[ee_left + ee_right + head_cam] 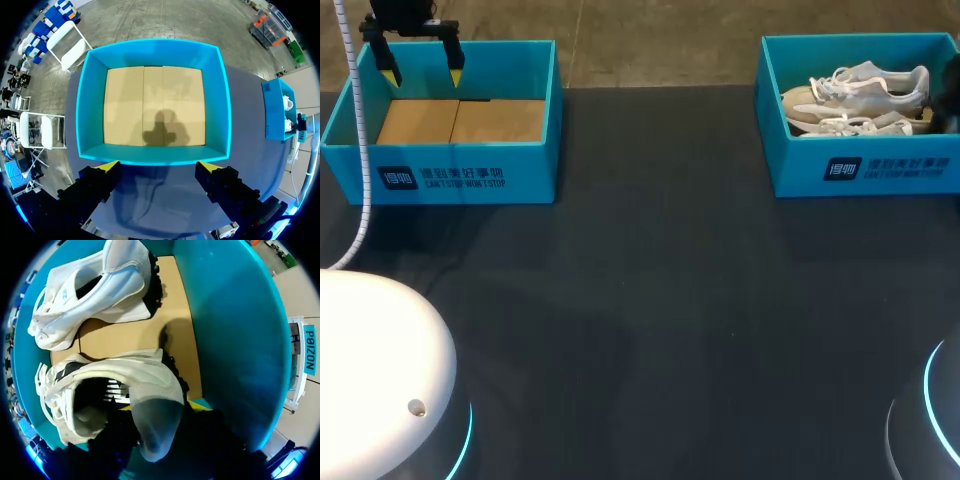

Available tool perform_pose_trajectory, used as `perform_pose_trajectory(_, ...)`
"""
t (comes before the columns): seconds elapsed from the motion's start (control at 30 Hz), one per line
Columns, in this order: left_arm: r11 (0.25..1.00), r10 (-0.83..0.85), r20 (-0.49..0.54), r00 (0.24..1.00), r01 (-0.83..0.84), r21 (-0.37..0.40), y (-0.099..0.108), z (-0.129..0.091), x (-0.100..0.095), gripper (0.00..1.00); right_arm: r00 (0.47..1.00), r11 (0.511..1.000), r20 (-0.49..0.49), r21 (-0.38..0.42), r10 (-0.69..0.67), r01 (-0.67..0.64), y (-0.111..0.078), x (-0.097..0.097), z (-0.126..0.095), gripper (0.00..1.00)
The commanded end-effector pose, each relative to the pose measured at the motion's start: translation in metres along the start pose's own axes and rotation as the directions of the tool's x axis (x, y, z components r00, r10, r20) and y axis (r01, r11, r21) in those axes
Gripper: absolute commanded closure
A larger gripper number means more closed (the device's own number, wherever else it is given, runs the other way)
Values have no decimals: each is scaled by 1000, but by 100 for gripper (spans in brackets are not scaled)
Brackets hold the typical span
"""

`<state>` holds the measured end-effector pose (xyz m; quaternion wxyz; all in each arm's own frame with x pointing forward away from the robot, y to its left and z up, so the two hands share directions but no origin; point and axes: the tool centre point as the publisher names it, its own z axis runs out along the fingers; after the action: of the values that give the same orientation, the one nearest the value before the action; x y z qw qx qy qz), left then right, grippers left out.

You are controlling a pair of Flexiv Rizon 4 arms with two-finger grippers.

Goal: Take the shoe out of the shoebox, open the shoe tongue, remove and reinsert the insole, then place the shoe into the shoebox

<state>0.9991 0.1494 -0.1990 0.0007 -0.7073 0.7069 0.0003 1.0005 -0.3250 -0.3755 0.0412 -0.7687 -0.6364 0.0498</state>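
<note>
Shoes, two, lie in one of two shoeboxes; left hand apart, right hand unclear whether clamped.

Two white shoes lie side by side inside the right blue shoebox.

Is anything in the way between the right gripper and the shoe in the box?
Nothing visible. The right gripper sits at the heel of the nearer shoe inside the shoebox; the other shoe lies beyond, apart.

Shoes — in the right shoebox
</note>
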Motion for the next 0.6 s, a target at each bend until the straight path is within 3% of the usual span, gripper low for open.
perform_pose_trajectory(0.03,1000,0,0,1000,0,0,0,0,0,0,1000,1000,-1,6,3,-3,-1,-1,6,78)
perform_pose_trajectory(0.07,1000,0,0,1000,0,0,0,0,0,0,1000,1000,-1,6,5,-5,-2,-1,6,94)
perform_pose_trajectory(0.1,1000,0,0,1000,0,0,0,0,0,0,1000,1000,-1,6,7,-7,-3,-1,7,100)
perform_pose_trajectory(0.33,1000,0,0,1000,0,0,0,0,0,0,999,999,14,-16,40,-40,-10,1,-3,100)
perform_pose_trajectory(0.6,1000,0,0,1000,0,0,0,0,0,0,996,993,31,-77,87,-84,-14,6,-38,100)
